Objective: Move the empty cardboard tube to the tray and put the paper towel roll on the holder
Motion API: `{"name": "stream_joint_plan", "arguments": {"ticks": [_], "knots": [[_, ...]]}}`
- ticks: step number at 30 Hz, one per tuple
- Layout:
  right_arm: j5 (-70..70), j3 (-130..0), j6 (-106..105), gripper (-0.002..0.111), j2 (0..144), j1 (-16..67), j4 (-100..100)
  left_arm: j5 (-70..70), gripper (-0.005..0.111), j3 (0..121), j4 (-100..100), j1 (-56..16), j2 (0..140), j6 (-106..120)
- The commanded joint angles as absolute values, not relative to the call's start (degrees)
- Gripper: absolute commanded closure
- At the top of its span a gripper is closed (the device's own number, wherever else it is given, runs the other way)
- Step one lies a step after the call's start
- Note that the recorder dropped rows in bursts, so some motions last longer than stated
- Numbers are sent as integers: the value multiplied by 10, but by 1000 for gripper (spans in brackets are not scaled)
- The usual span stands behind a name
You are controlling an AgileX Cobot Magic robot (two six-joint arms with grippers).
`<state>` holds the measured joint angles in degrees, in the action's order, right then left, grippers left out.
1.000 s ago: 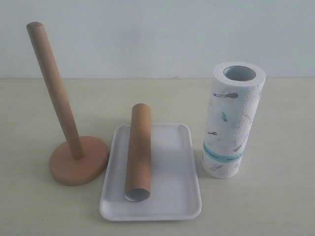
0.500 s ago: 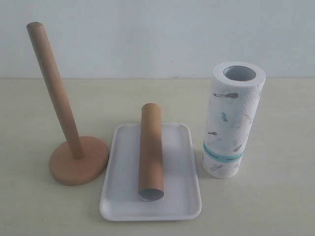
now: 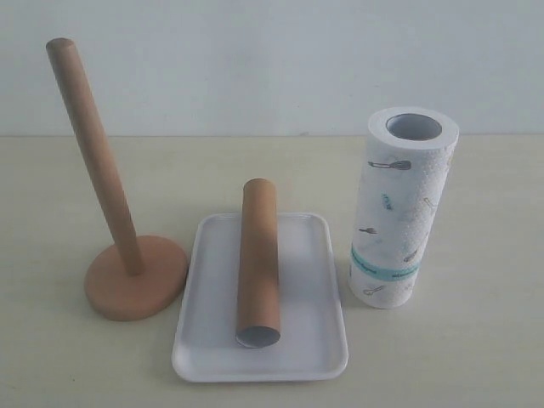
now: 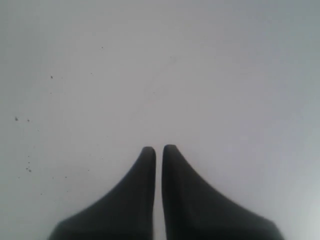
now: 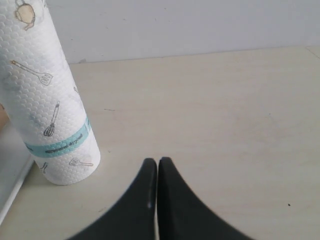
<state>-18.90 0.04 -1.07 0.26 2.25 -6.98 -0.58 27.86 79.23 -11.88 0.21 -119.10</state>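
Note:
The brown cardboard tube (image 3: 258, 263) lies lengthwise in the white tray (image 3: 316, 357), its open end toward the near rim. Left of the tray stands the wooden holder (image 3: 127, 285), its pole bare. To the right of the tray the paper towel roll (image 3: 401, 208) stands upright on its teal-banded end. Neither gripper shows in the exterior view. My left gripper (image 4: 158, 148) is shut and empty, facing a plain pale surface. My right gripper (image 5: 158, 161) is shut and empty above the table, with the paper towel roll (image 5: 46, 100) off to one side, apart from it.
A pale wall rises behind the beige table (image 3: 476, 340). A sliver of the white tray's edge (image 5: 11, 192) shows beside the roll in the right wrist view.
The cardboard tube has rolled from the tray's left part to about its middle and straightened, then rolled slightly back to the left. Holder and roll have not moved.

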Motion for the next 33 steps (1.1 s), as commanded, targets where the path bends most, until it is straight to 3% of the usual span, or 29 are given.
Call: {"name": "stream_joint_plan", "arguments": {"ticks": [1,5,8,11,22,29,33], "knots": [[-186,0,-12,108,0,19,-68,-44,103,279,751,-116,0,-892],[-186,0,-12,108,0,19,-68,-149,103,276,443,-116,0,-276],[-186,0,-12,108,0,19,-68,-228,103,276,238,-116,0,-5],[-186,0,-12,108,0,19,-68,-289,103,276,157,-116,0,124],[-186,0,-12,108,0,19,-68,-361,103,276,110,-108,0,-3],[-186,0,-12,108,0,19,-68,-361,103,260,104,20,0,-117],[-186,0,-12,108,0,19,-68,-360,103,231,100,44,0,-117]]}}
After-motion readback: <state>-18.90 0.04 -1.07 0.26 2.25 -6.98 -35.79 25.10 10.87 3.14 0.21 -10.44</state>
